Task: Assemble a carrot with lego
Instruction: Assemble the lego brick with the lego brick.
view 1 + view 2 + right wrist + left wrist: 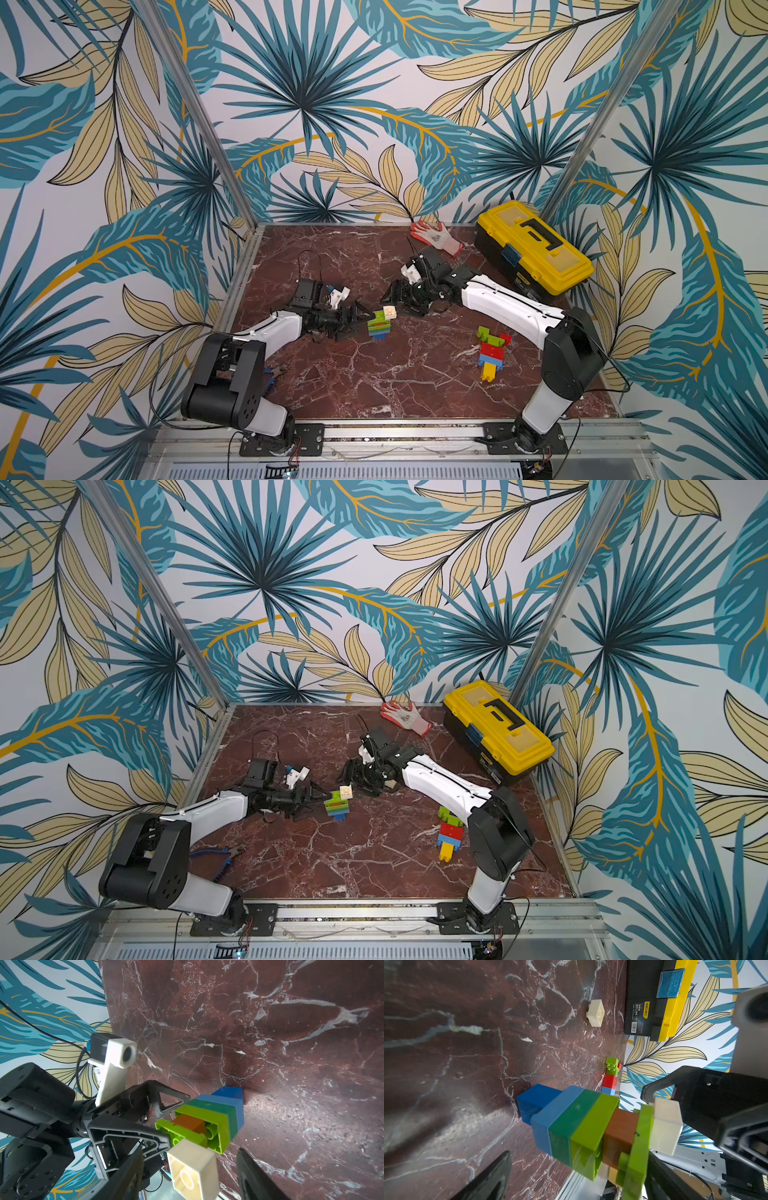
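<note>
Lego stack (379, 329) of studded plastic bricks stands upright near the middle of the red-brown marble-patterned worktop (374, 390) in both top views (337, 808). On its top we note a small cream plastic brick (390, 311), sitting askew. The black left fingers (360, 308) are spread wide and released, with their tips just beside the stack. The black right fingers (388, 296) sit on the opposite side, straddling the cream brick. A second lego build (492, 353) of green, red, blue and yellow bricks lies flat nearer the right arm, well apart from the stack. At the far edge we see a yellow-and-black plastic toolbox (534, 249) and a red-and-white work glove (437, 237). Blue-handled pliers (226, 852) lie by the left arm.

Left wrist view: the stack (571, 1126) is large in the lower middle of the frame. It runs dark blue at the foot, then light blue, dark green, lime, orange-brown and a lime plate, with the cream brick (664, 1126) last. One right finger (675, 1078) is close beside that brick; we cannot tell whether they touch. A loose cream square brick (596, 1013) lies on the worktop near the toolbox (645, 997).

Right wrist view: the right fingers (128, 1178) stand either side of the cream brick (193, 1169). A gap shows on each side, so they are released and hold nothing. One left finger (135, 1129) has its tip right at the lime plate; we cannot tell whether it touches.
</note>
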